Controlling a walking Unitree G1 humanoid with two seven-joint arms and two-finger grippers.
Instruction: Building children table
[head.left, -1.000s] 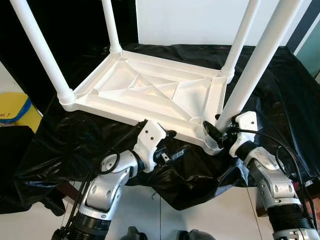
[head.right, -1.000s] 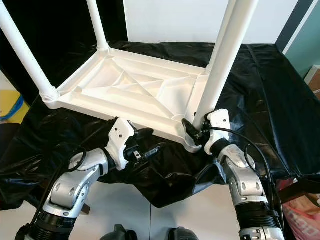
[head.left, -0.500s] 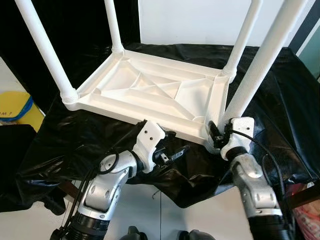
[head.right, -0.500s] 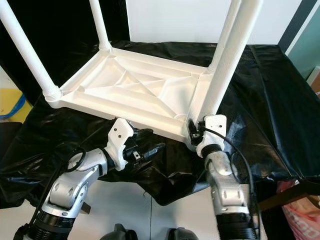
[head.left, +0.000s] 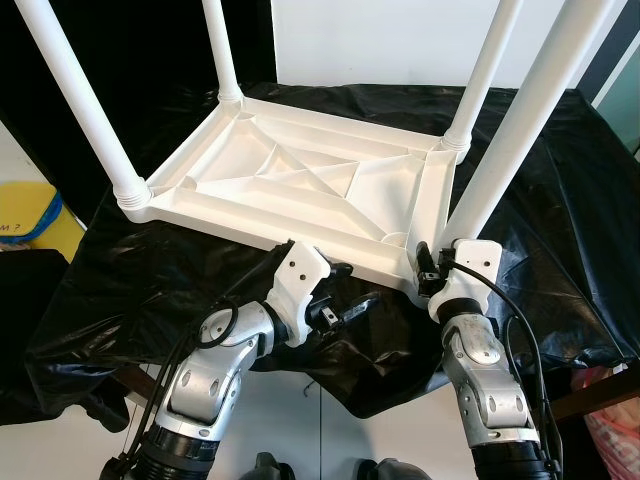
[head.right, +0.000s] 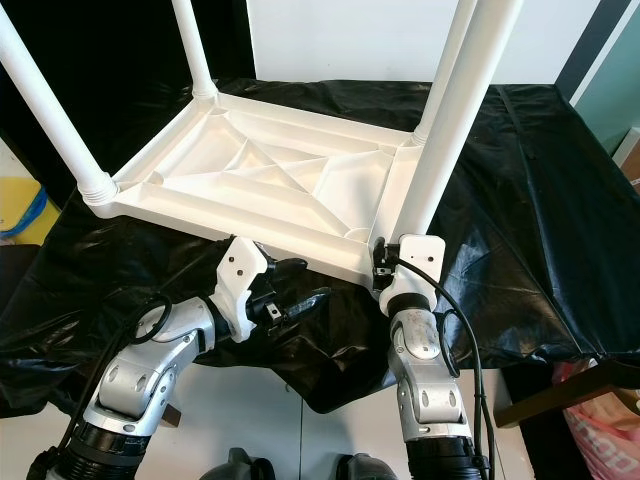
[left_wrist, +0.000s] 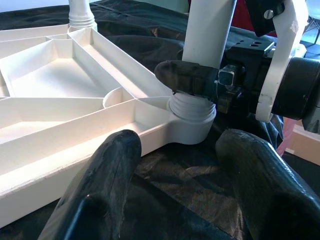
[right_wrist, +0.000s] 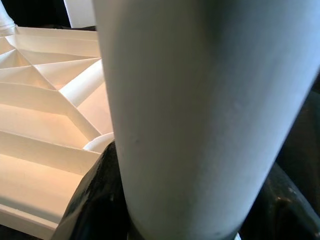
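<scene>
White plastic tabletop (head.left: 300, 185) lies upside down on a black sheet (head.left: 560, 200), legs pointing up. At its 5 o'clock corner the right gripper (head.left: 432, 272) is clamped around the base of the near leg (head.left: 500, 165). The left gripper (head.left: 350, 305) hovers at the 6 o'clock edge, fingers (left_wrist: 107, 165) spread, holding nothing.

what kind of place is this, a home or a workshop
Hard to say; probably a room set up for assembly work. An upturned white table lies on a black sheet over a work surface, by a pale tiled floor and plain wall.
</scene>
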